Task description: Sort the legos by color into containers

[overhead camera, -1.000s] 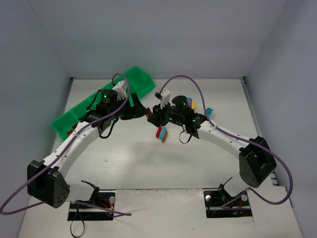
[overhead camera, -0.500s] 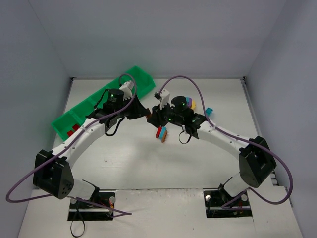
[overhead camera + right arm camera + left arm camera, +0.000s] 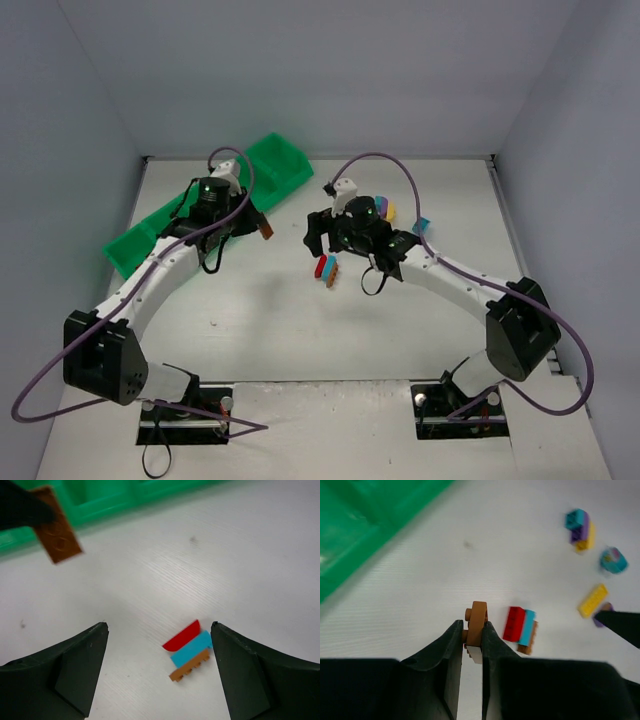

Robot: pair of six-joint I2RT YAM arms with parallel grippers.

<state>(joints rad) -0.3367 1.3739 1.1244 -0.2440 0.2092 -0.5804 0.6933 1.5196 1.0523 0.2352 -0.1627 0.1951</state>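
Firstly, long bright green plastic compartment tray [image 3: 283, 162], far left. Left gripper [image 3: 471, 639] pinches a small brown-orange studded plastic brick [image 3: 477, 622], over the table near the tray. The brick is probably light, rigid and slick, best held by its flat faces. Red-teal-brown brick stack [image 3: 189, 651] lies on the table under the spread right gripper [image 3: 159, 626]. The left wrist view shows the held brick edge-on; the right wrist view shows its broad face.

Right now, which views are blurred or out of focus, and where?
Left wrist: green tray smeared, far bricks such as the teal-purple-yellow stack soft, gripped brown brick sharper. Right wrist: tray and brown brick soft, red-blue-brown stack crisp. Top external: sharp, even light, no glare.
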